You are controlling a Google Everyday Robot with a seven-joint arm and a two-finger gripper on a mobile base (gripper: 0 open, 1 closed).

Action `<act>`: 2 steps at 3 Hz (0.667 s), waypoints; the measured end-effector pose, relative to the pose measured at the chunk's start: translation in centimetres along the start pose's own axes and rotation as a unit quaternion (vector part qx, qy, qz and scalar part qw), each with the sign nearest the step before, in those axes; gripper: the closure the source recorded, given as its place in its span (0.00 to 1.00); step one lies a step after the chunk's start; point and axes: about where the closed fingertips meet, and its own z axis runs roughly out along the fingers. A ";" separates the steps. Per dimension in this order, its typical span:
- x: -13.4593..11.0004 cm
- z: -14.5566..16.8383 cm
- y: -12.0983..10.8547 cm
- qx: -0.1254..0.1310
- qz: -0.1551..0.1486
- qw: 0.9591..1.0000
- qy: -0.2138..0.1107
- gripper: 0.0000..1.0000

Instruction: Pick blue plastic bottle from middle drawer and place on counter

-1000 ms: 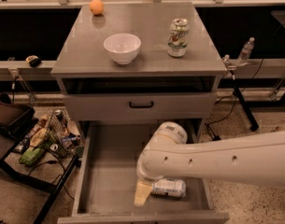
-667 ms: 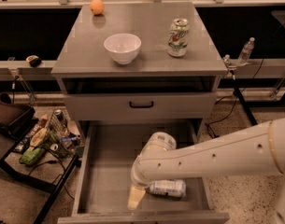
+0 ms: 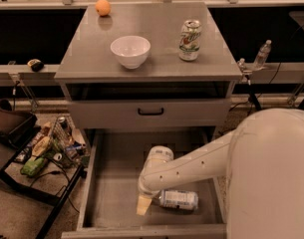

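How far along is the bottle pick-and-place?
Done: the wide grey metal middle drawer is open and the hand is down inside it.
In hand: the hand sits just left of the small blue plastic bottle, which lies on its side on the drawer floor, not lifted.
Left: grasp it, lift it out, and set it on the flat grey counter.

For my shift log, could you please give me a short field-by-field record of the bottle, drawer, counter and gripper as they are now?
bottle: small blue plastic bottle, pale label, lying on its side at the drawer's front right
drawer: grey metal middle drawer, pulled open
gripper: gripper lowered inside the drawer, just left of the bottle; contact unclear
counter: flat grey metal counter holding white round bowl, green-and-white soda can, orange round fruit
task state: bottle not yet on counter
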 end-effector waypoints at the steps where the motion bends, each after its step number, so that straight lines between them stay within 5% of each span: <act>1: 2.2 1.7 -3.2 0.015 0.006 0.999 0.027 0.00; 2: 3.6 2.0 -2.7 0.011 0.011 0.999 0.029 0.00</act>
